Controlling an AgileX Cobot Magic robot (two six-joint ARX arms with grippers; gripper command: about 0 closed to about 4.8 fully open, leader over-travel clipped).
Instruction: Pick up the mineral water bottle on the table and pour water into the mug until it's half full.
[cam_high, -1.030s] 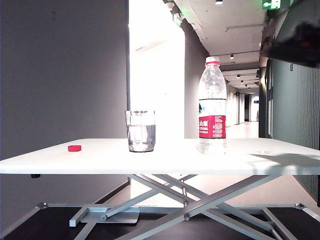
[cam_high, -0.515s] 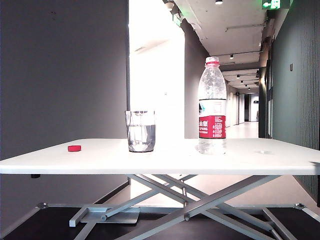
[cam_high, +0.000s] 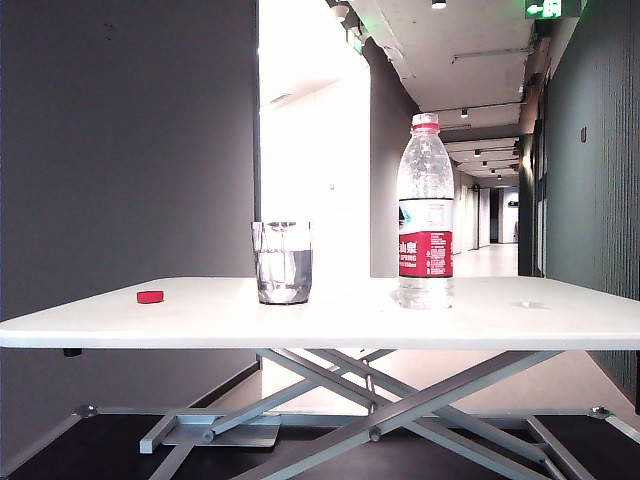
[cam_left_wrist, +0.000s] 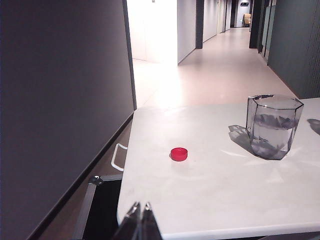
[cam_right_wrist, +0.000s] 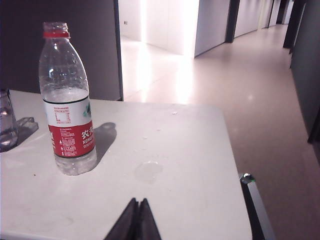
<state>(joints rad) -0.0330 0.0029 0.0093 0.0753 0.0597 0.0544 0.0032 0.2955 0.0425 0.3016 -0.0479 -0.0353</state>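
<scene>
We find the upright mineral water bottle (cam_right_wrist: 67, 100) nearer the clenched right pincer (cam_right_wrist: 136, 220); the left pincer (cam_left_wrist: 140, 222), also clenched, points well left of the mug (cam_left_wrist: 272, 127).

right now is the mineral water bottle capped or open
Open: the mineral water bottle stands upright with a bare neck, and a red cap lies on the table beyond the mug.

The mineral water bottle (cam_right_wrist: 67, 100) bears white Chinese characters over "NONGFU SPRING" on its red label; other print is too small to read.
</scene>
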